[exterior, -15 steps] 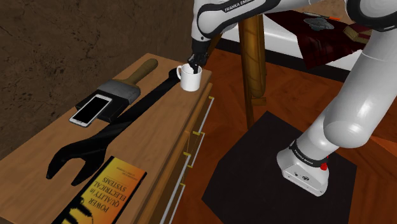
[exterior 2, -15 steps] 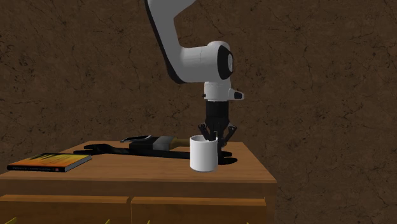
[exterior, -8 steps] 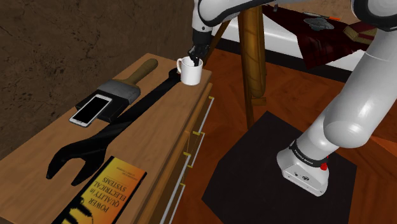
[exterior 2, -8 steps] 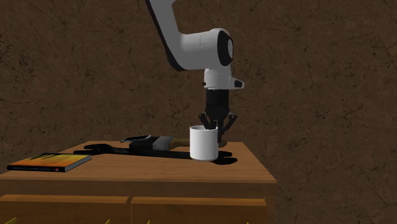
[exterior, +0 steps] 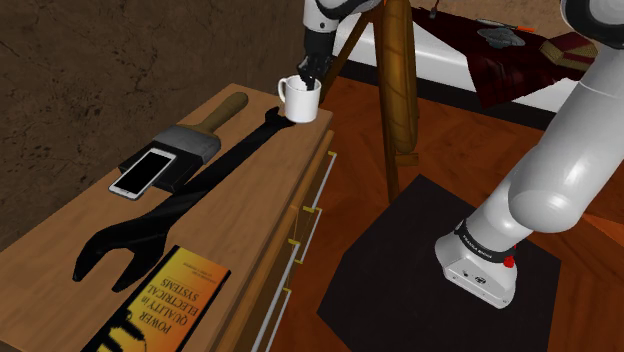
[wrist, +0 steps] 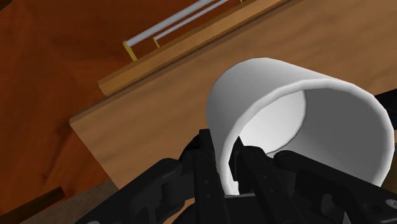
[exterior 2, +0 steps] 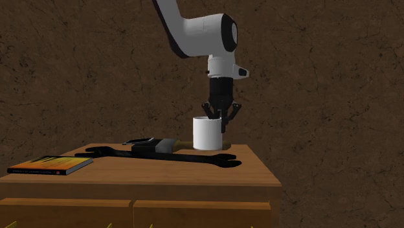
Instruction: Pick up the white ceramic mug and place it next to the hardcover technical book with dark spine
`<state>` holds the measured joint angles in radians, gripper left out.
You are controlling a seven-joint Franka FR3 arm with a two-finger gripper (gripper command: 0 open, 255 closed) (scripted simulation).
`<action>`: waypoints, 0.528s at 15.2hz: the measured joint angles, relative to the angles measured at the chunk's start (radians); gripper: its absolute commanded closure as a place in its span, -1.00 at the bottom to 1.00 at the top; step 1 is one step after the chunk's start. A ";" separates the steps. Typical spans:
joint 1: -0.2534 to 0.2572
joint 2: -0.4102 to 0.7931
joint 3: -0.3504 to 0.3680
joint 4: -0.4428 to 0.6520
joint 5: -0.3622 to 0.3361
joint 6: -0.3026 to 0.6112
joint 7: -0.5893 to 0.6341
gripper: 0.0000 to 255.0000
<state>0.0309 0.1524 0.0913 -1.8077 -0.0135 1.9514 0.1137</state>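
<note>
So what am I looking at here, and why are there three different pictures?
It's a white robot arm on a dark stand, working over a wooden chest of drawers. One picture looks down from beside the stand. One looks across the chest from the side. The third comes from a camera on the arm's own hand.

The black two-fingered tool at the arm's end is shut on the rim of a white mug. One finger is inside and one outside, and it holds the mug just above the top.

Lying on the chest are a big black wrench, a brush with a wooden handle, a phone and a yellow-covered book. The mug is meant to end up next to that book.
</note>
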 measured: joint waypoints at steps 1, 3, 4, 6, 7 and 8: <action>-0.001 -0.006 0.000 0.006 0.001 -0.012 -0.001 1.00; 0.000 -0.007 0.000 0.028 0.001 -0.035 -0.001 1.00; 0.000 -0.007 0.000 0.043 0.001 -0.051 -0.001 1.00; -0.001 -0.013 0.000 0.062 0.002 -0.075 -0.002 1.00; 0.000 -0.016 0.000 0.072 0.002 -0.088 -0.002 1.00; 0.000 -0.020 0.000 0.081 0.002 -0.101 -0.001 1.00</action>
<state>0.0307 0.1322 0.0917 -1.7263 -0.0112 1.8499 0.1123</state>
